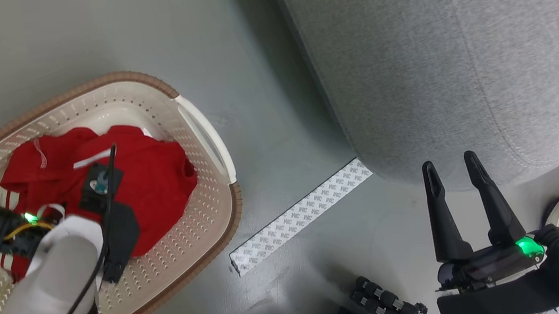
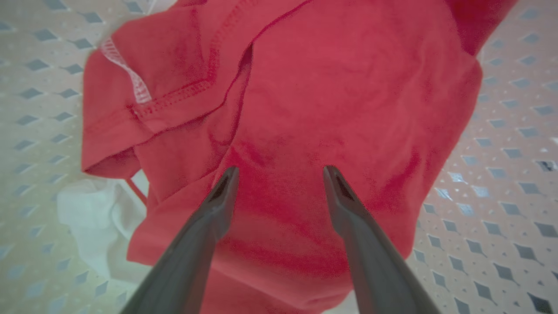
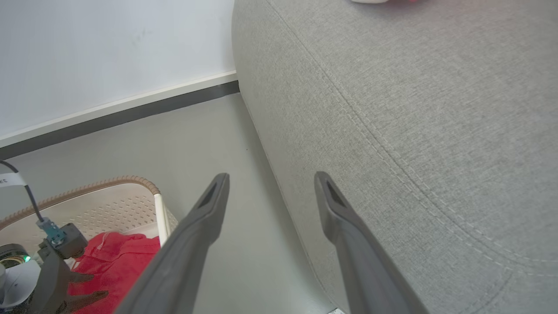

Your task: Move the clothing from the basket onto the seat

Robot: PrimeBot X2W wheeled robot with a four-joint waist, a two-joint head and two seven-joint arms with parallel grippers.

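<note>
Red soft fabric clothing (image 2: 331, 109) lies crumpled inside the oval cream perforated plastic basket (image 1: 197, 226) on the floor. Our left gripper (image 2: 281, 172) hangs over it, fingers apart. Our right gripper (image 1: 450, 160), also apart and empty, sits by the large light grey upholstered seat (image 1: 461, 76). We judge that a shallow pinch could slip off the loose cloth, or trailing fabric could snag and drag the light basket. The bundle's longer span runs roughly along the basket's length, with a stitched hem toward one end.
</note>
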